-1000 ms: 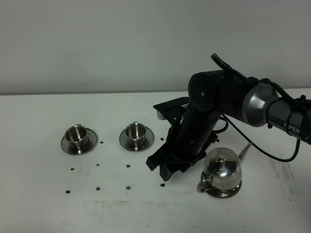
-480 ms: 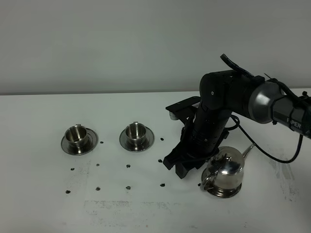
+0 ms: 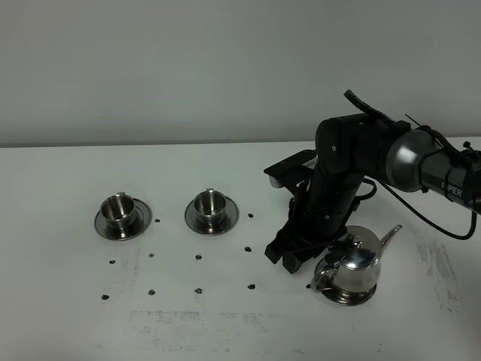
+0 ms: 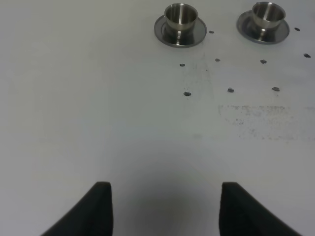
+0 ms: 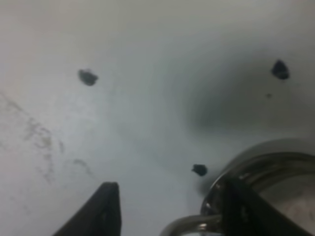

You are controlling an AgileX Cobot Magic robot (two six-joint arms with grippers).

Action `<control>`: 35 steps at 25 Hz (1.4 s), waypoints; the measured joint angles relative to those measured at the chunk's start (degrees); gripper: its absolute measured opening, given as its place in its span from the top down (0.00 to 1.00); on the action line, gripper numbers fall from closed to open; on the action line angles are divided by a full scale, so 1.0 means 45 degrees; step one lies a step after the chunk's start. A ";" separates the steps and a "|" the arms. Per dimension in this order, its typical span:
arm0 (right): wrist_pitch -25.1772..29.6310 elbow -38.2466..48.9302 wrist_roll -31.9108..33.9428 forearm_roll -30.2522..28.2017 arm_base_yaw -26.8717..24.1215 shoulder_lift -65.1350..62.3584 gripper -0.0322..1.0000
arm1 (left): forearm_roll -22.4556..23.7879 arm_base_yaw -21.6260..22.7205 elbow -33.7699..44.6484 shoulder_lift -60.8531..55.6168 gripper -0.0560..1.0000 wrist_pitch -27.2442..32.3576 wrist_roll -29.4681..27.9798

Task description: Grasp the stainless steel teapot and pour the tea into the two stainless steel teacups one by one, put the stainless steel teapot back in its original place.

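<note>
The stainless steel teapot [image 3: 355,263] stands on its round saucer [image 3: 347,296] at the front right, with its spout pointing right and its loop handle toward my right gripper. My right gripper [image 3: 284,259] is open and low over the table, just left of the handle. In the right wrist view the handle [image 5: 193,224] shows between the open fingers [image 5: 106,209], with the pot's base [image 5: 268,164] beside the far finger. The two stainless steel teacups [image 3: 119,208] [image 3: 210,204] sit on saucers at the left. My left gripper [image 4: 165,209] is open and empty, and sees both cups [image 4: 180,16] [image 4: 268,13] far ahead.
Small dark specks [image 3: 198,290] are scattered over the white table [image 3: 68,316] between the cups and the teapot. A black cable [image 3: 436,244] hangs from the right arm behind the teapot. The wall stands behind the table's far edge.
My right gripper has moved right, from mid-table to just beside the teapot's handle. The teapot has turned slightly, and its spout now points further right. The cups have not moved.
</note>
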 joint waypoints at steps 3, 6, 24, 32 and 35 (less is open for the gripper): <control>-0.0157 0.0000 -0.0081 -0.0179 -0.0053 0.0000 0.50 | 0.0000 0.0000 0.0000 0.0000 0.44 0.0000 0.0000; -0.0309 0.0000 -0.0109 -0.0246 -0.0053 0.0000 0.50 | 0.0000 0.0000 0.0000 0.0000 0.44 0.0000 0.0000; 0.0322 0.0000 0.0084 0.0132 0.0181 -0.0013 0.50 | 0.0000 0.0000 0.0000 0.0000 0.44 0.0000 0.0000; 0.0616 0.0000 0.0416 0.0132 0.0181 -0.0013 0.50 | 0.0000 0.0000 0.0000 0.0000 0.44 0.0000 0.0000; 0.0896 0.0000 0.0519 0.0132 0.0181 -0.0013 0.50 | 0.0000 0.0000 0.0000 0.0000 0.44 0.0000 0.0000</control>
